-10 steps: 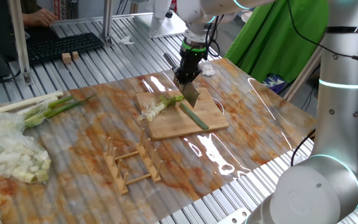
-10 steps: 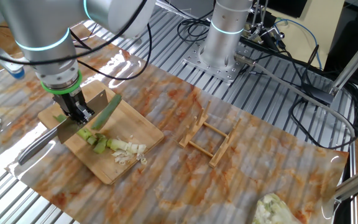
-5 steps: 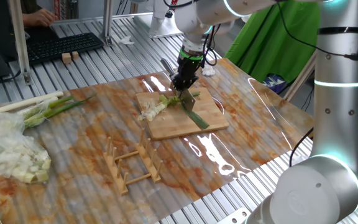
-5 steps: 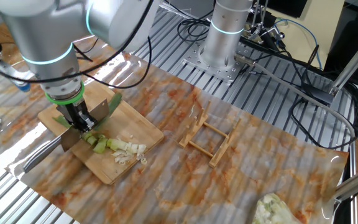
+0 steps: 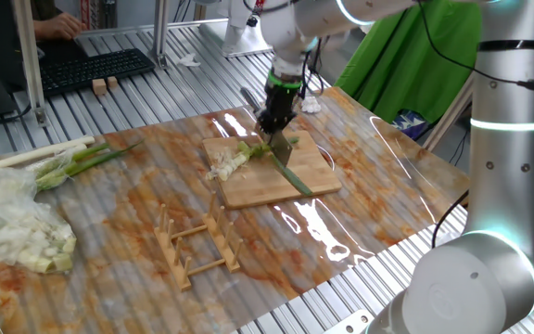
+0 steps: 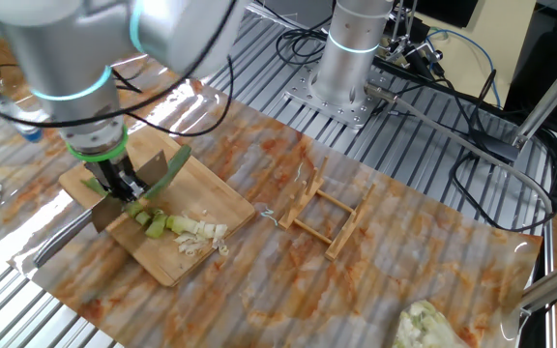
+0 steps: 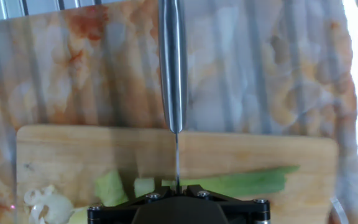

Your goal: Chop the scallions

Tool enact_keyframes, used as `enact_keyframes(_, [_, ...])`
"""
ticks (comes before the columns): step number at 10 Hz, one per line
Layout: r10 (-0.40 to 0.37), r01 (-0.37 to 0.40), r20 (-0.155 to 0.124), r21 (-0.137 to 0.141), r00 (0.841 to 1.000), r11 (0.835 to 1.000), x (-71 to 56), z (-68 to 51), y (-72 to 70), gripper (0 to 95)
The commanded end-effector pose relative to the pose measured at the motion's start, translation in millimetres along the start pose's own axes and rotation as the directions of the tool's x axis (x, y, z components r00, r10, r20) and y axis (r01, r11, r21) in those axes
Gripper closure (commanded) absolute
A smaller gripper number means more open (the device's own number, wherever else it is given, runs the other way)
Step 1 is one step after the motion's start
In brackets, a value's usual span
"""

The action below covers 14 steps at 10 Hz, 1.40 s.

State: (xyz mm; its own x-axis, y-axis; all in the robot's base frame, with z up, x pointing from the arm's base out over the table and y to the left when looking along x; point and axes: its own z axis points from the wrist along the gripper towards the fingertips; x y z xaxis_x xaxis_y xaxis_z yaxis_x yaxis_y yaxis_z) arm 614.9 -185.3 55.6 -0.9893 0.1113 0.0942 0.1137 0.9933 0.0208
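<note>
Scallions (image 5: 284, 173) lie on the board (image 5: 318, 172), chopped bits (image 5: 222, 165) at 9 o'clock of the blade. Only the hand view shows the knife (image 7: 173, 62) edge-on, crossing the green stalk toward 12. Gripper (image 5: 272, 132), clamped shut on the knife, points down. Board's 3 o'clock half holds the green stalk. Rack (image 5: 197, 243) stands at 7 o'clock, apart; a stalk bundle (image 5: 58, 160) lies far at 9.
</note>
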Motion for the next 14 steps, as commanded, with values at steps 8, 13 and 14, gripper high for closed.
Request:
enact_keyframes(8, [0.01, -0.011, 0.006, 0.027, 1.0, 1.0, 14.4, -27.3, -5.2, 95.0])
enact_keyframes(13, [-0.04, 0.039, 0.015, 0.037, 0.999, 0.999, 15.0, -27.7, -16.5, 95.0])
enact_keyframes(14, [-0.045, 0.045, 0.015, 0.037, 0.999, 0.998, 14.7, -26.7, -18.7, 95.0])
